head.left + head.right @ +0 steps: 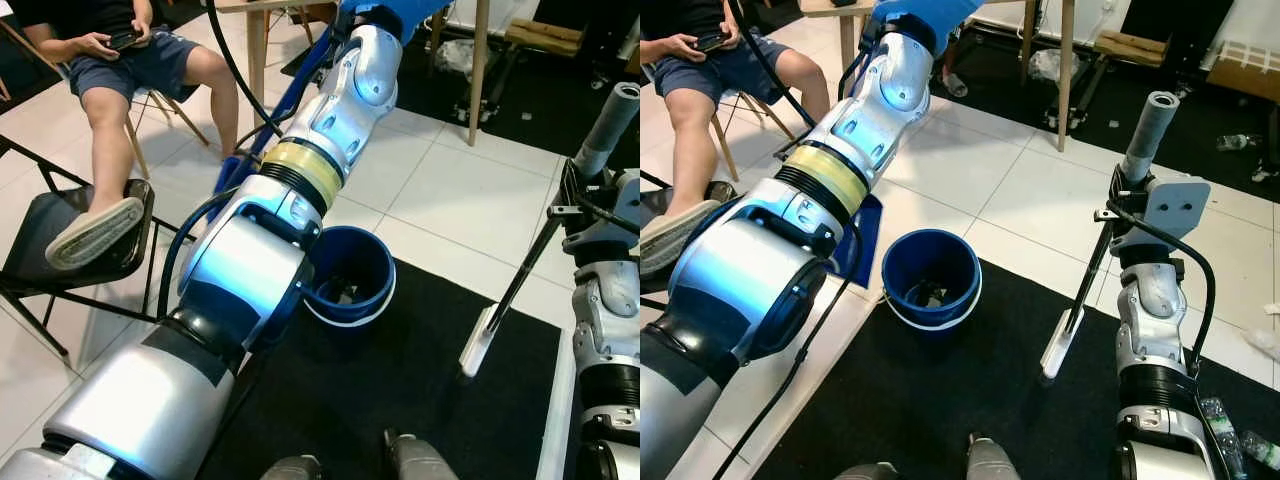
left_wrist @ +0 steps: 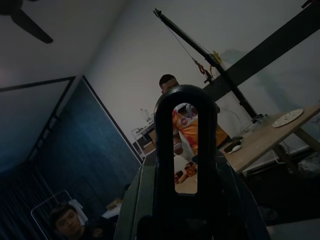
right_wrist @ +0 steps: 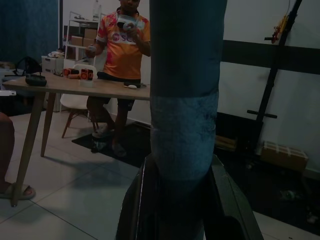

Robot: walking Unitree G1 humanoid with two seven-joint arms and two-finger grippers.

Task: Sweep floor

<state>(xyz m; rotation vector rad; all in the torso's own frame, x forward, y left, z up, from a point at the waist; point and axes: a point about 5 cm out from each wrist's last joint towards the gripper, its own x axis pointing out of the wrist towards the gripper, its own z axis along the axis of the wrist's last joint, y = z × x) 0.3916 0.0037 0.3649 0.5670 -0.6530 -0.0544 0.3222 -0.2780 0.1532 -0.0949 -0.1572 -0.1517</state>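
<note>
White floor tiles (image 1: 1040, 200) border a black mat (image 1: 940, 400) carrying a blue bucket (image 1: 930, 275). Right of the bucket, the right tool (image 3: 182, 165) is closed around a broom handle (image 1: 1145, 135); the left tool (image 2: 185, 165) is closed around the dustpan's handle. Litter beside the mat suggests sweeping is unfinished.

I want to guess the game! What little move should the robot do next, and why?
Probably move the left gripper to bring the blue dustpan over the bucket and empty it: the pan is still beside the bucket.
</note>
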